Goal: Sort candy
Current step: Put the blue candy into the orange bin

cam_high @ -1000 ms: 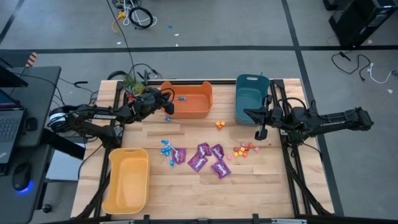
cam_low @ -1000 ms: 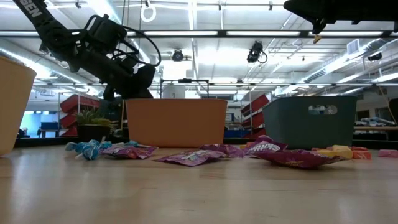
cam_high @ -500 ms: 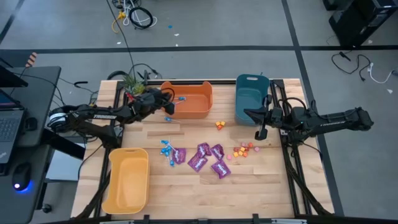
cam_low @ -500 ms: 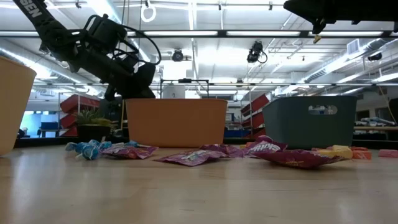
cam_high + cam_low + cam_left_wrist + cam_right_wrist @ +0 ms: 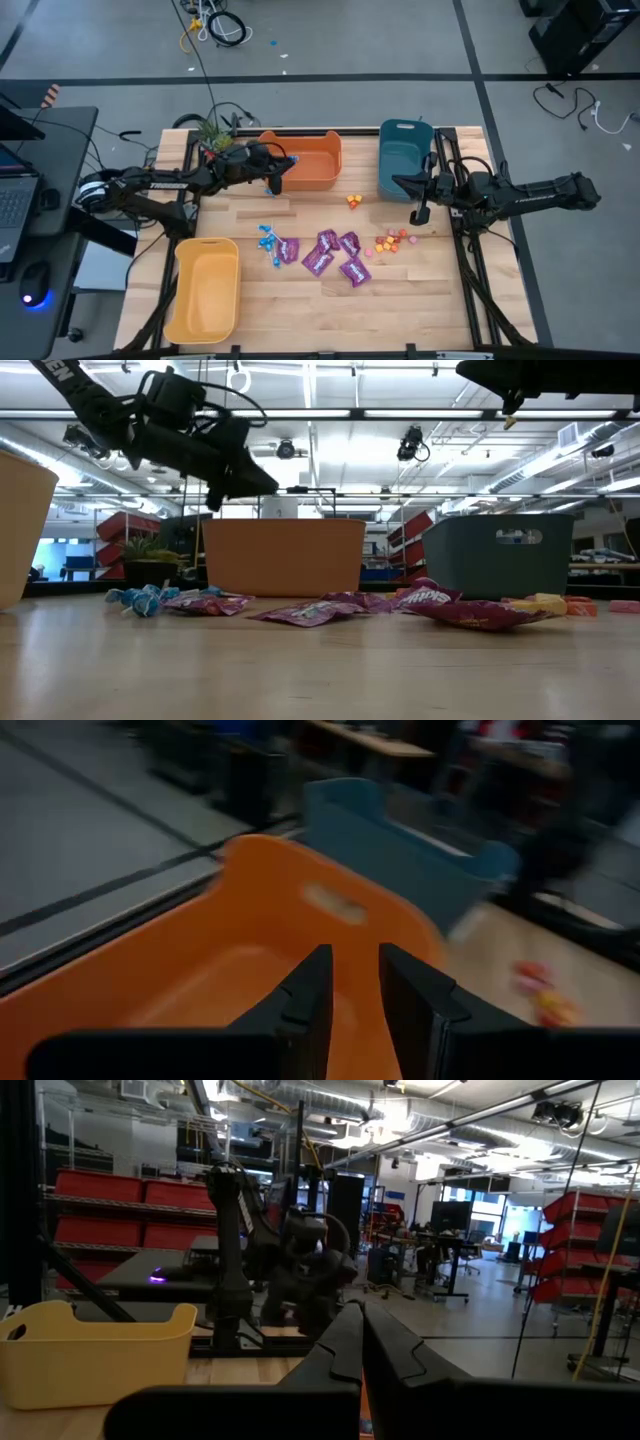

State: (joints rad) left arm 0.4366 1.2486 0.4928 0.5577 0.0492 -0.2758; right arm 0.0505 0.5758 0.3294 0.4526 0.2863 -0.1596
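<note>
High view: three bins are seen on the table. An orange bin (image 5: 305,160) is placed at upper centre, with a blue lollipop (image 5: 292,158) lying at its left end. A teal bin (image 5: 403,158) is set to its right, and a yellow bin (image 5: 204,290) is placed at lower left; nothing can be made out in either. The rest of the candy is spread on the bare wood at the frame's centre: blue lollipops (image 5: 268,239) at left, purple packets (image 5: 333,254) in the middle, small orange and pink pieces (image 5: 391,241) at right, and a few more pieces (image 5: 354,201) just below the orange bin.

The left arm is stretched in from the left, and the left gripper (image 5: 280,175) is held above the orange bin's left end. In the left wrist view its fingers (image 5: 306,1000) are parted by a narrow gap with nothing held between them. The right arm is stretched in from the right, its gripper (image 5: 419,209) pointed level over the teal bin's front end, fingers closed together and empty.
</note>
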